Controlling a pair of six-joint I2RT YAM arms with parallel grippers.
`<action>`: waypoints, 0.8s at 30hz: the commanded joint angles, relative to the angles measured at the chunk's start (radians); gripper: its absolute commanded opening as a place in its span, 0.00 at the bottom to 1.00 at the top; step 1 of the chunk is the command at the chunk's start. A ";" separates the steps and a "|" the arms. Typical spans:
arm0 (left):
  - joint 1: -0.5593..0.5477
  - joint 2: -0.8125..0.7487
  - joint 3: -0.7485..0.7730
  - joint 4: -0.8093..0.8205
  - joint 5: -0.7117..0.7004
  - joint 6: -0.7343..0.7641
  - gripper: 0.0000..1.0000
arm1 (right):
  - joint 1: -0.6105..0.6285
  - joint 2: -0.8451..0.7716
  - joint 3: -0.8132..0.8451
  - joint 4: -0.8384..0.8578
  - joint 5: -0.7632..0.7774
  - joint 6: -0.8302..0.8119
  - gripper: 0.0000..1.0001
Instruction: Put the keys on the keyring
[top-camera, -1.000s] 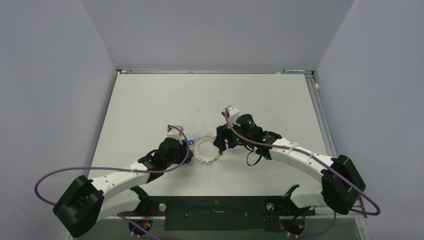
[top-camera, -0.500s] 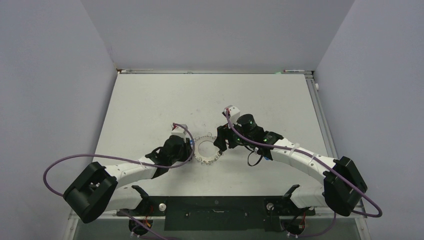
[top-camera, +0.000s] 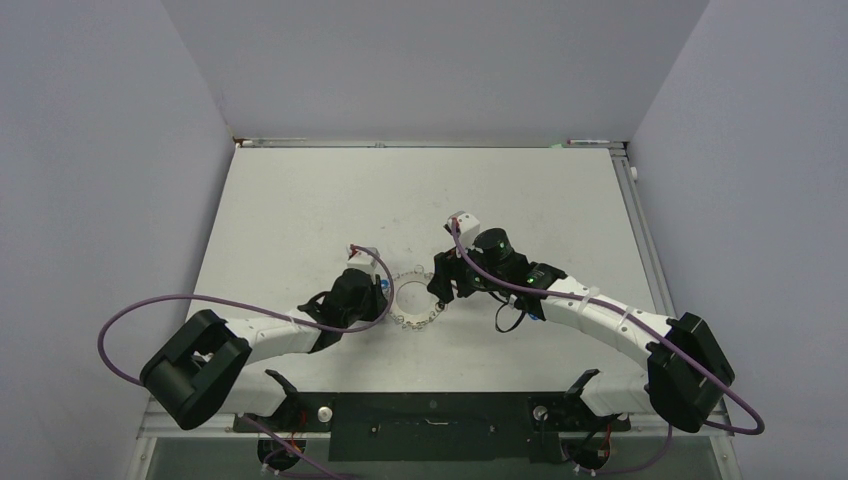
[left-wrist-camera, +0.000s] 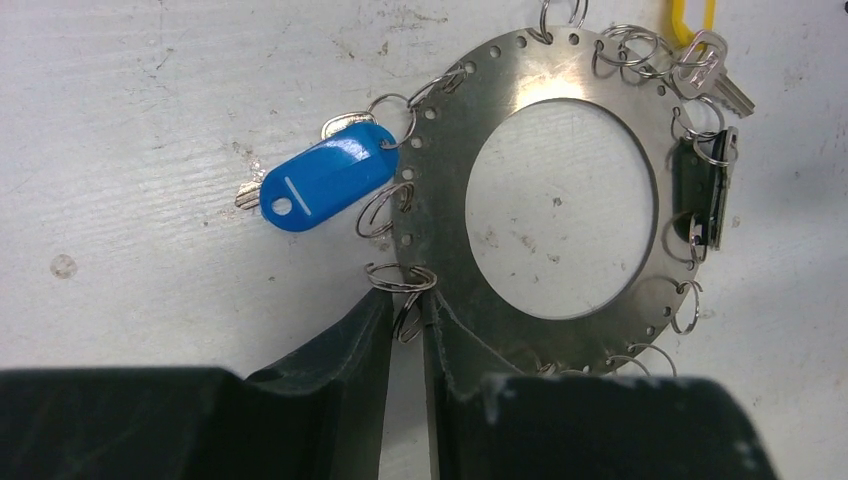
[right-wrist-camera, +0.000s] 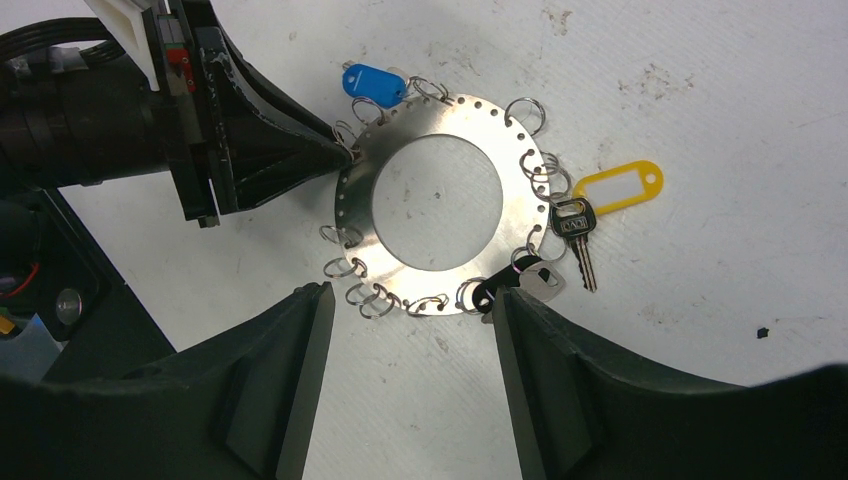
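Between the tips of my left gripper (left-wrist-camera: 405, 300): a small split ring (left-wrist-camera: 410, 318) on the keyring (left-wrist-camera: 440, 180) rim.

Jaws nearly shut, slim gap left, w/ that ring in the gap; can't tell if it's pinched yet. I reckon it's to steady the ring for threading. Just beyond the tips the keyring lies flat on the table (left-wrist-camera: 120, 100); it's round, so no long axis. Up-left of the tips the blue-tag key (left-wrist-camera: 325, 185) lies slantwise, head at the rim, blade pointing away. Across the plate my right gripper (right-wrist-camera: 410, 292) hovers spread wide, holding nothing, prob. ready to brace it.
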 joint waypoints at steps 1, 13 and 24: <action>0.004 0.019 0.041 0.074 0.005 0.019 0.12 | -0.003 -0.012 -0.007 0.037 -0.014 0.007 0.61; 0.004 -0.103 0.139 -0.181 0.064 -0.129 0.00 | -0.001 -0.037 -0.024 0.072 -0.017 0.008 0.59; 0.036 -0.186 0.221 -0.370 0.211 -0.269 0.00 | 0.035 -0.108 -0.055 0.168 -0.073 -0.017 0.57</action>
